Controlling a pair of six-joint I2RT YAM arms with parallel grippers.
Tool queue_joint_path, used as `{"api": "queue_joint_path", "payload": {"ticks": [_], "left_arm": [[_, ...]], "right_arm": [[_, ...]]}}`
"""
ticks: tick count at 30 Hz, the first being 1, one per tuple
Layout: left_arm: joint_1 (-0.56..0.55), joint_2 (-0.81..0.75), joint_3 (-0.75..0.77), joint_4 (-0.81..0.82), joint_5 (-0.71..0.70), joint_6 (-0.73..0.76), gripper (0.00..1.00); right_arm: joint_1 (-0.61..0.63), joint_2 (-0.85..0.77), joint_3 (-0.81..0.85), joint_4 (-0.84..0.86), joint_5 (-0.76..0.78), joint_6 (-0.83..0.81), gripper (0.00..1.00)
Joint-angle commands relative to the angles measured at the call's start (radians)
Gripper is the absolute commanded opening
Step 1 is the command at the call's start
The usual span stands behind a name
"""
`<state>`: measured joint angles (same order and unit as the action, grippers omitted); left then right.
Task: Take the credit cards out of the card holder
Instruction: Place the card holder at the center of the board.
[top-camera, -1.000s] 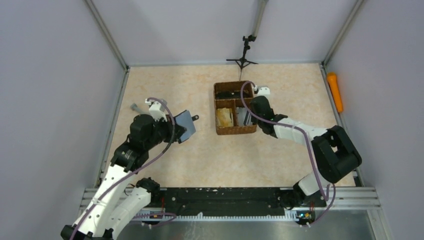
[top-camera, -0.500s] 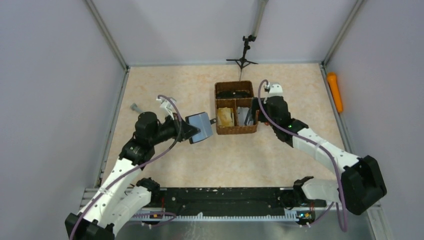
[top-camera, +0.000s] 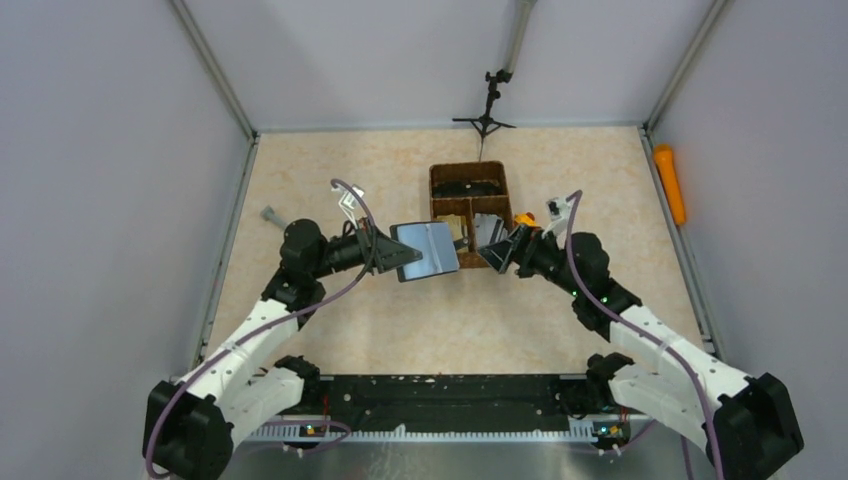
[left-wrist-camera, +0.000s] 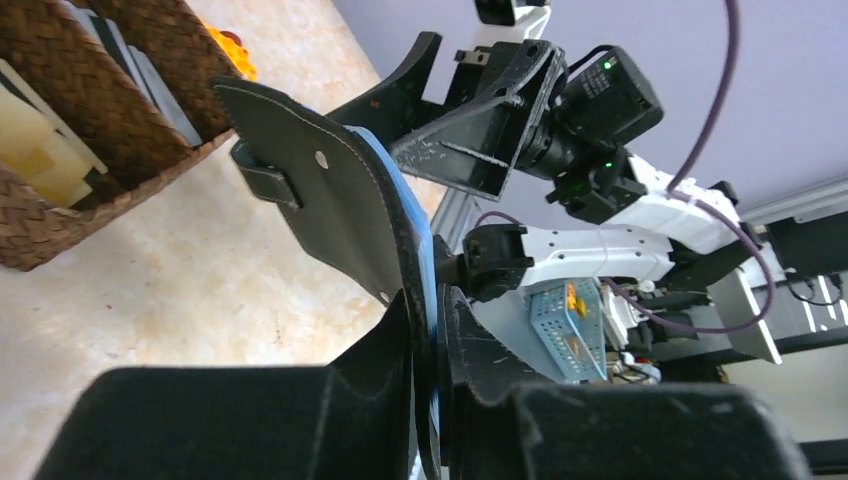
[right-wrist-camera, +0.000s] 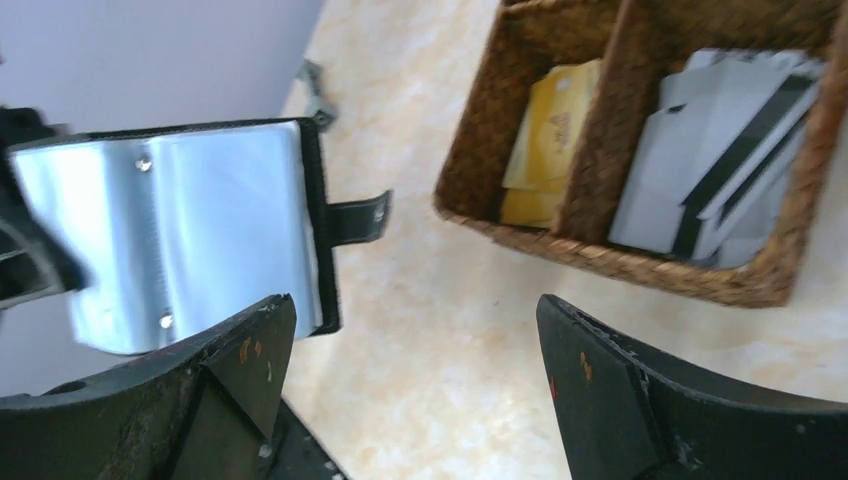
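Top view: my left end effector pinches the holder by its left edge and holds it above the worktop, near the basket's front corner. The holder's long axis points at my right end effector, which is just beside it, jaws wide and empty.

Left wrist view: I see only the black back and the snap tab; the pockets are hidden.

Right wrist view: the shiny inside faces me, left of centre. Glare washes it out, so I cannot tell whether cards remain.

Plain lilac-grey walls close in a beige marbled desk on three sides, aluminium rails at the corners; a small black tripod stands at the far edge.
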<state>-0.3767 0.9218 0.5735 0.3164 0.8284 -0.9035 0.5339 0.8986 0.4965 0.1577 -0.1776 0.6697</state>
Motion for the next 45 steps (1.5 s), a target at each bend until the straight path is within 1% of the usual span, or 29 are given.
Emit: {"api": "queue_joint_path", "payload": {"ticks": [1, 4, 7, 12, 16, 18, 22, 26, 28, 30, 33, 35, 38, 45], "left_arm": [[-0.040, 0.020, -0.013, 0.238, 0.011, -0.110, 0.00], [-0.092, 0.040, -0.012, 0.273, -0.021, -0.122, 0.00], [-0.146, 0.047, -0.025, 0.335, -0.057, -0.149, 0.00], [-0.223, 0.042, -0.057, 0.414, -0.141, -0.175, 0.00], [-0.260, 0.083, -0.067, 0.504, -0.152, -0.218, 0.00], [-0.270, 0.105, -0.067, 0.535, -0.151, -0.234, 0.00], [-0.279, 0.113, -0.073, 0.551, -0.162, -0.241, 0.00], [-0.281, 0.093, -0.075, 0.502, -0.176, -0.211, 0.00], [-0.284, 0.079, -0.076, 0.464, -0.188, -0.189, 0.00], [-0.288, 0.068, -0.079, 0.432, -0.201, -0.169, 0.00], [-0.293, 0.076, -0.078, 0.419, -0.206, -0.160, 0.00], [-0.300, 0.088, -0.074, 0.419, -0.206, -0.157, 0.00], [-0.315, 0.116, -0.063, 0.424, -0.207, -0.151, 0.00], [-0.348, 0.204, -0.020, 0.432, -0.206, -0.138, 0.00]], "right_arm": [[-0.003, -0.039, -0.071, 0.280, -0.160, 0.225, 0.92], [-0.004, -0.023, -0.146, 0.456, -0.221, 0.350, 0.92], [-0.003, -0.028, -0.204, 0.555, -0.232, 0.424, 0.92], [-0.004, -0.096, -0.251, 0.589, -0.235, 0.474, 0.93], [-0.003, -0.164, -0.284, 0.632, -0.236, 0.542, 0.92], [-0.004, -0.186, -0.287, 0.649, -0.241, 0.589, 0.89], [-0.005, -0.205, -0.297, 0.725, -0.272, 0.684, 0.73], [-0.005, -0.257, -0.291, 0.673, -0.276, 0.686, 0.56], [-0.004, -0.299, -0.286, 0.613, -0.267, 0.667, 0.50], [-0.004, -0.343, -0.264, 0.513, -0.257, 0.620, 0.44], [-0.003, -0.397, -0.209, 0.307, -0.229, 0.503, 0.32], [-0.003, -0.416, -0.176, 0.223, -0.217, 0.444, 0.23], [-0.004, -0.410, -0.137, 0.150, -0.231, 0.379, 0.12], [-0.003, -0.324, -0.076, 0.077, -0.328, 0.281, 0.03]]}}
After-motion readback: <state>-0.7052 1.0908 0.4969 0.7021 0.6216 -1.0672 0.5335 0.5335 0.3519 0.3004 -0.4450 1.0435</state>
